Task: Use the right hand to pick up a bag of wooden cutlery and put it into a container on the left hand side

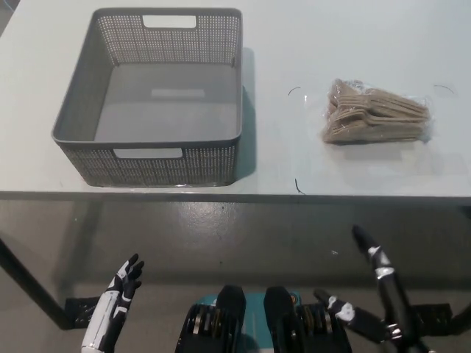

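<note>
A clear bag of wooden cutlery [375, 112] lies on the white table [294, 44] at the right. A grey perforated basket [154, 165] stands on the table's left side, with nothing inside it. My black right hand [375, 294] is low at the bottom right, below the table's front edge, fingers spread and holding nothing. It is well short of the bag. My white left hand [114, 309] rests at the bottom left, also below the table edge, fingers apart and empty.
The table's front edge [235, 195] runs across the middle of the view. Faint black corner marks [296, 185] frame the bag's spot. A dark floor lies below the table.
</note>
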`<action>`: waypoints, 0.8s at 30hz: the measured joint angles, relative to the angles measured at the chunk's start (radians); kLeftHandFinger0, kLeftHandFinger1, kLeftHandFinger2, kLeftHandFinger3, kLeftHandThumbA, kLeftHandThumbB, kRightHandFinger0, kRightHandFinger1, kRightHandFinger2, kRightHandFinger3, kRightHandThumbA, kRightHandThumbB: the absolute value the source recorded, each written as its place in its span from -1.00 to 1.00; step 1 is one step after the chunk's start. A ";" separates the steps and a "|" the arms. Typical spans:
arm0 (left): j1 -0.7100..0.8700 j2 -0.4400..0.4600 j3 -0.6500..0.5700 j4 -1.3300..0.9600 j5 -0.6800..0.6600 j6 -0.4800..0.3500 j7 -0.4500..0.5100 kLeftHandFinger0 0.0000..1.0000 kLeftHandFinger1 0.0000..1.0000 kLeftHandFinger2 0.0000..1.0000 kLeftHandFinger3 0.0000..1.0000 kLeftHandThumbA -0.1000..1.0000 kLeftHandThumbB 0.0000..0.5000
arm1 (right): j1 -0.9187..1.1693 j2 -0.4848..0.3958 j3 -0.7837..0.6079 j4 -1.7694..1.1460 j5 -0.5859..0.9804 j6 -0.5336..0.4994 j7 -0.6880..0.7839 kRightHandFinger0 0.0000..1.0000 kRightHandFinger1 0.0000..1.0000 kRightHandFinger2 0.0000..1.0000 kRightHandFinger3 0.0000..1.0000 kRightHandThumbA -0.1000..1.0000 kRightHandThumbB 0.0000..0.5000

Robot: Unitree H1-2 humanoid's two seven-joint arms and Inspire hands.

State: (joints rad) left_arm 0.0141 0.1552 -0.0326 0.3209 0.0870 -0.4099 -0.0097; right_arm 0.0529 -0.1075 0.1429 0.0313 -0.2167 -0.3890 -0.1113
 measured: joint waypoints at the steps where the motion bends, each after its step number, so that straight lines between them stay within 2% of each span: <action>1: 0.000 0.000 -0.001 0.000 0.000 -0.003 0.001 1.00 1.00 1.00 1.00 0.93 0.20 | 0.001 -0.001 -0.015 -0.033 -0.011 0.000 -0.001 1.00 1.00 1.00 1.00 0.80 0.73; 2: 0.000 0.000 -0.004 0.000 0.001 -0.006 0.001 1.00 1.00 1.00 1.00 0.95 0.24 | 0.001 -0.003 -0.026 -0.070 -0.021 0.000 -0.002 1.00 1.00 1.00 1.00 0.76 0.85; 3: 0.000 0.001 -0.007 0.000 0.002 -0.007 0.002 1.00 1.00 1.00 1.00 0.95 0.25 | 0.000 -0.007 -0.038 -0.108 -0.030 0.002 -0.001 1.00 1.00 1.00 1.00 0.75 0.86; 5: 0.000 0.001 -0.010 0.000 0.003 -0.009 0.003 1.00 1.00 1.00 1.00 0.95 0.27 | -0.002 -0.024 -0.060 -0.182 -0.039 0.016 0.005 1.00 1.00 1.00 1.00 0.83 1.00; 12: 0.000 0.001 -0.013 0.000 0.005 -0.014 0.008 1.00 1.00 1.00 1.00 0.99 0.27 | -0.056 -0.110 -0.131 -0.338 -0.077 0.114 0.041 1.00 1.00 1.00 1.00 0.94 0.97; 13: 0.000 0.001 -0.013 0.000 0.006 -0.015 0.009 1.00 1.00 1.00 1.00 1.00 0.27 | -0.073 -0.124 -0.141 -0.349 -0.088 0.139 0.049 1.00 1.00 1.00 1.00 0.87 1.00; 15: 0.000 0.003 -0.013 0.000 0.008 -0.017 0.010 1.00 1.00 1.00 1.00 1.00 0.27 | -0.112 -0.150 -0.159 -0.367 -0.106 0.182 0.064 1.00 1.00 1.00 1.00 0.88 1.00; 20: 0.001 0.006 -0.014 0.000 0.010 -0.019 0.011 1.00 1.00 1.00 1.00 0.99 0.27 | -0.247 -0.240 -0.186 -0.397 -0.160 0.297 0.117 1.00 1.00 1.00 1.00 0.59 1.00; 21: 0.001 0.006 -0.014 0.001 0.010 -0.019 0.011 1.00 1.00 1.00 1.00 0.97 0.24 | -0.267 -0.254 -0.186 -0.398 -0.166 0.317 0.128 1.00 1.00 1.00 1.00 0.46 1.00; 23: 0.003 0.006 -0.015 0.001 0.011 -0.019 0.011 1.00 1.00 1.00 1.00 0.96 0.25 | -0.326 -0.287 -0.186 -0.398 -0.180 0.366 0.155 1.00 1.00 1.00 1.00 0.45 1.00; 24: 0.003 0.006 -0.015 0.001 0.011 -0.019 0.011 1.00 1.00 1.00 1.00 0.96 0.24 | -0.347 -0.296 -0.185 -0.397 -0.189 0.386 0.166 1.00 1.00 1.00 1.00 0.37 1.00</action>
State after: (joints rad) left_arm 0.0175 0.1611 -0.0476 0.3219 0.0977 -0.4292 0.0014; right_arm -0.2943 -0.4035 -0.0422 -0.3661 -0.4060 -0.0033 0.0548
